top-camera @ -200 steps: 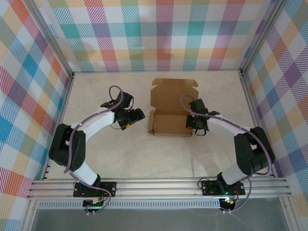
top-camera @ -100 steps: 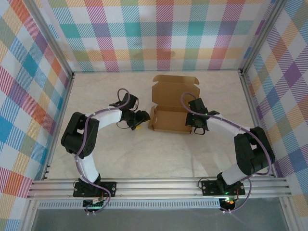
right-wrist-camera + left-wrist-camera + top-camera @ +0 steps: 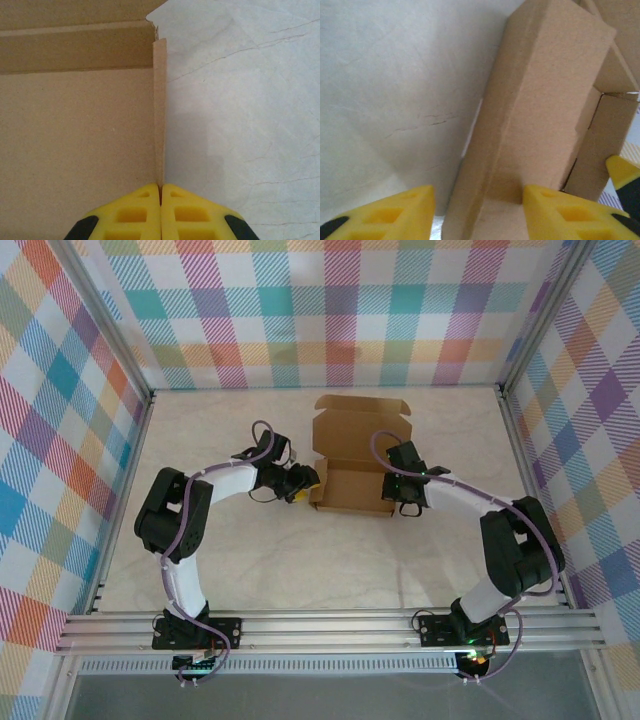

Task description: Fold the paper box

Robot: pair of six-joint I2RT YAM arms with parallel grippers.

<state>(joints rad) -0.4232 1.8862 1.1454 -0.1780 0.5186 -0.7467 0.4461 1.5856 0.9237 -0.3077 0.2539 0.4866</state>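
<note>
Paper box [image 3: 350, 492] lay mid-table [image 3: 250, 560], long axis left to right (lid flap [image 3: 360, 432] open rearward). Right gripper [image 3: 160, 192] was pinched shut on its right wall. Left gripper [image 3: 477, 214] straddled the left wall, half-open, gripping nothing.

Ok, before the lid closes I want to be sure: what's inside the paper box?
Inside the paper box, bare cardboard floor and walls, nothing loose in sight. The patch beneath the right gripper is covered.

- Left arm: white-and-black, elbow sharply bent, forearm reaching inward; yellow-fingered left gripper [image 3: 303, 483], jaws apart.
- Right arm: same build, elbow bent; right gripper [image 3: 160, 191] pinched tight on a wall of the brown cardboard box [image 3: 75, 140].
</note>
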